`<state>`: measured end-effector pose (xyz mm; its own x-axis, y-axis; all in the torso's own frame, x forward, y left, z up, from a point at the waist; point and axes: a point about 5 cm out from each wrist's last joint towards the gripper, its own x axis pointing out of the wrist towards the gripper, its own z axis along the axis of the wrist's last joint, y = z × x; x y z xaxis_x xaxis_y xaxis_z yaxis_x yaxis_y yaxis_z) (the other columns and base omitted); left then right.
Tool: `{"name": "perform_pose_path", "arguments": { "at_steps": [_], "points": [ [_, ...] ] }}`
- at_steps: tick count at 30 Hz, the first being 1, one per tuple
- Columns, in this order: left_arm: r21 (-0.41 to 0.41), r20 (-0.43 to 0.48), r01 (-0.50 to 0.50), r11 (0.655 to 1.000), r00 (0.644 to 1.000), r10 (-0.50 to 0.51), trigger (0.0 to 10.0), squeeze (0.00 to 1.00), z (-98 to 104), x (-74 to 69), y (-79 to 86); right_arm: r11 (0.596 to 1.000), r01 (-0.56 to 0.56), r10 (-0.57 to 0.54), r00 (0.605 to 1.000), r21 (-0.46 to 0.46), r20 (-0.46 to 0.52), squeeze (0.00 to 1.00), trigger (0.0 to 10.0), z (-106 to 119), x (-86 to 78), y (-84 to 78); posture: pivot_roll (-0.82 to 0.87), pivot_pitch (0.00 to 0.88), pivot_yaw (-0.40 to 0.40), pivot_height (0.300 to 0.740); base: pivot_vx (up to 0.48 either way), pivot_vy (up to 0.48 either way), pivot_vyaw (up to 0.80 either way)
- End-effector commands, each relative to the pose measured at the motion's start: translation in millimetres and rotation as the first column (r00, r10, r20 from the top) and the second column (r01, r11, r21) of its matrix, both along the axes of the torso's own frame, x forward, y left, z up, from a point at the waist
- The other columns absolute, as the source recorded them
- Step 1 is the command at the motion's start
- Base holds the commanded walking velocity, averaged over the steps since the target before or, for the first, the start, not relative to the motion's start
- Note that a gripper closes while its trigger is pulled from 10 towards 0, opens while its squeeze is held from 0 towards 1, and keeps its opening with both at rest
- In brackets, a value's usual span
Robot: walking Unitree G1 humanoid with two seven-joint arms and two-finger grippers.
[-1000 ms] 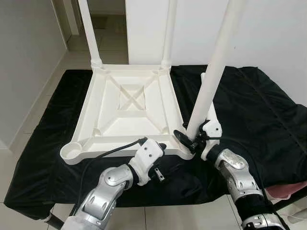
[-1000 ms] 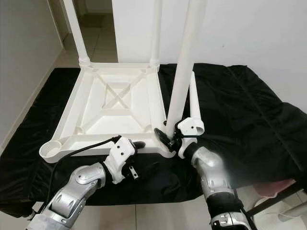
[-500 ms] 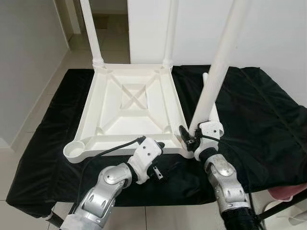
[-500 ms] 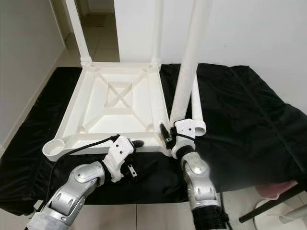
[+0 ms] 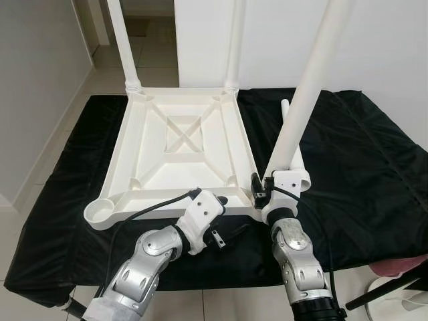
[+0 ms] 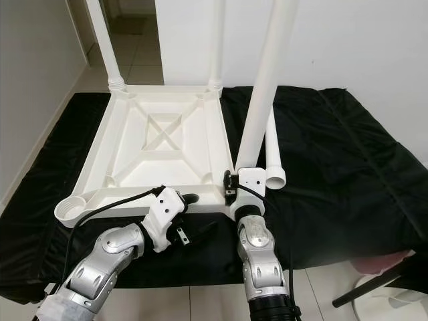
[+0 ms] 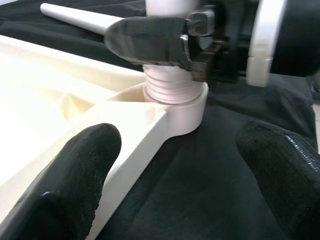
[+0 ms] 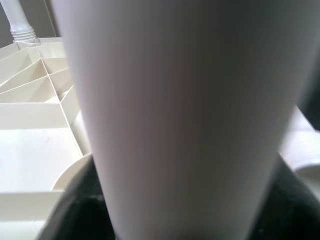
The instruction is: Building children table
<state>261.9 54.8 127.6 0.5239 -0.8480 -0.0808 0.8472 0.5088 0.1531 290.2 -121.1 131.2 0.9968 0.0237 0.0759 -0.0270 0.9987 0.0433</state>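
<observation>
A white plastic table top (image 5: 180, 144) lies upside down on a black cloth. Two white legs (image 5: 124, 40) (image 5: 234, 40) stand in its far corners. At the near right corner a third leg (image 5: 304, 100) leans slightly right, its threaded end (image 7: 167, 90) in the socket. My right gripper (image 5: 266, 187) is shut on this leg just above the thread. My left gripper (image 6: 197, 214) is open at the top's near rim, with fingers (image 7: 75, 175) on either side of the rim and nothing held. A fourth leg (image 6: 272, 147) lies loose on the cloth to the right.
The near left corner socket (image 5: 99, 212) holds no leg. The black cloth (image 5: 361, 154) covers a low surface whose front edge lies just behind my forearms. Tiled floor (image 5: 20, 227) runs along the left. A white wall stands behind, and a pink object (image 5: 401, 267) sits at the lower right.
My right forearm has swung left under the leg, turning the wrist around its base. The leg's foot stays at the near right socket. The left gripper has hardly moved.
</observation>
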Motion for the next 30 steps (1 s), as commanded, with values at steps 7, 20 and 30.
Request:
{"name": "perform_pose_path", "arguments": {
  "at_steps": [7,20,30],
  "points": [
    [-0.013,0.015,-0.044,0.999,0.999,0.044,10.0,0.0,2,5.7,1.8,0.998,-0.053,0.052,0.997,0.022,0.048,1.0,10.0,3,-11.2,2.4,-0.04,0.0,-0.006,0.74,0.0,0.0,0.0],
    [-0.032,0.01,-0.066,0.997,0.998,0.066,10.0,0.0,3,-2.5,4.2,0.98,-0.198,0.2,0.977,-0.033,0.081,0.0,10.0,0,-25.1,-18.7,-0.03,0.0,-0.009,0.74,0.0,0.0,0.0],
    [-0.05,-0.022,-0.023,0.998,1.0,0.022,10.0,0.0,1,-11.3,-0.1,0.936,-0.341,0.346,0.937,-0.087,0.054,0.0,10.0,1,-8.8,-33.6,-0.04,0.0,-0.015,0.74,0.0,0.0,0.0]
  ]
}}
